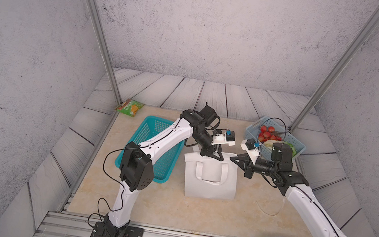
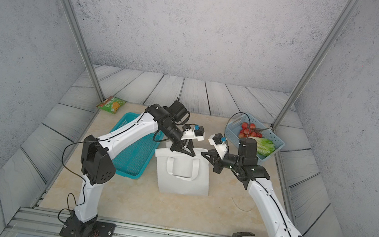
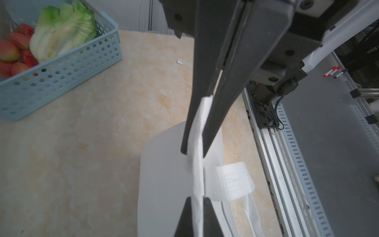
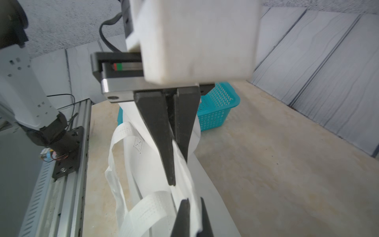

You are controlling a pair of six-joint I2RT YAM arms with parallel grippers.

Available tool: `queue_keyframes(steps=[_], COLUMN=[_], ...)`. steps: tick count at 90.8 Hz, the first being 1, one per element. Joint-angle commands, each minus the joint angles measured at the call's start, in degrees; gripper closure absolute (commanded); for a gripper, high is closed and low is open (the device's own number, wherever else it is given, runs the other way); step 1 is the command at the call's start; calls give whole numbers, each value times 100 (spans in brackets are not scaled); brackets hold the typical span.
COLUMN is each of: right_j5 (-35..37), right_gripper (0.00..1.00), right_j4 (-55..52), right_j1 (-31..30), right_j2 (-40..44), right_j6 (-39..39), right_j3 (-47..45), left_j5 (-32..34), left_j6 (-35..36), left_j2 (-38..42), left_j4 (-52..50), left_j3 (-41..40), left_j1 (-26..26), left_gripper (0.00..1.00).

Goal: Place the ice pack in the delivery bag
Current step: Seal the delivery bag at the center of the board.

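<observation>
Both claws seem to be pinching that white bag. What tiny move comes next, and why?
Probably ease the left gripper and right gripper open: both are shut on the delivery bag's top edge, and the bag looks flat, its mouth closed.

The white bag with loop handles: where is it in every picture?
Top view: delivery bag mid-table, right of the teal mesh basket.
Top view: delivery bag beside that basket.
Left wrist view: delivery bag in the left gripper.
Right wrist view: delivery bag in the right gripper, that basket behind.
Shared landmark: the beige tabletop under it.
</observation>
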State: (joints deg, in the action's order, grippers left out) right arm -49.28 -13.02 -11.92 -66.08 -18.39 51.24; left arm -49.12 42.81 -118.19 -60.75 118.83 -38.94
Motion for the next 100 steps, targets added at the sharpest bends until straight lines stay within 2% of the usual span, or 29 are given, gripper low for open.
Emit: queue_keyframes(steps=[1,3,7,13,17,20,23,25,30,33,40,45,52,58,64,71,84,88,93,96,100], right_j5=[897,967,1065,1310,1447,1661,1920,2084,2339,2456,3117,4041,6216,7073,7677,7824,7788,7668,7484,6965,6897], right_gripper=[100,100,100,100,100,100,80,60,28,17,2,1,1,1,1,1,1,1,1,1,1], right_j4=[305,345,376,440,493,573,669,733,778,752,735,843,1029,950,795,1557,3016,3909,5293,5321,4906], right_j1=[72,75,84,101,130,159,166,171,199,206,214,221,274,543,987,1218,1313,1348,1318,1376,1360], right_j2=[54,46,34,65,107,155,215,257,393,538,1182,1764,2623,2868,2629,2047,398,-200,-846,-1048,-1232], right_j6=[311,345,385,479,534,620,772,909,1125,1190,1530,1984,2991,3296,3639,3178,2851,2835,2404,2260,2264], right_j3=[14,16,17,-2,-48,-102,-158,-183,-206,-196,-252,-448,-987,-1502,-1942,-2511,-2812,-2951,-3133,-2989,-2705], left_j5=[134,123,175,330,543,693,926,1215,1911,2213,3225,3940,5076,5572,6222,6469,6433,6382,6123,5879,5475], left_j6=[-601,-627,-715,-804,-1071,-1235,-1448,-1637,-1933,-2143,-2962,-3527,-3904,-4040,-4421,-4615,-4722,-4820,-4840,-4759,-4471], left_j2=[279,308,420,768,1190,1599,2016,2331,3210,3690,4913,5645,6658,7330,7780,7965,7667,7603,7518,7431,7220], left_j4=[710,763,838,889,1204,1544,2018,2387,3248,3756,4628,4805,4724,4717,4849,4936,4869,4811,4744,4912,5549], left_j3=[242,241,217,173,-89,-420,-900,-1273,-2326,-2981,-4407,-5243,-6258,-7145,-7938,-8515,-8605,-8585,-8550,-8612,-8747], left_j1=[71,71,71,97,193,298,435,518,810,1051,1700,2156,2310,2312,2363,2502,2514,2514,2522,2529,2552], left_gripper=[80,72,47,20,10,7,3,2,0,0,0,0,0,0,0,0,0,0,0,0,0])
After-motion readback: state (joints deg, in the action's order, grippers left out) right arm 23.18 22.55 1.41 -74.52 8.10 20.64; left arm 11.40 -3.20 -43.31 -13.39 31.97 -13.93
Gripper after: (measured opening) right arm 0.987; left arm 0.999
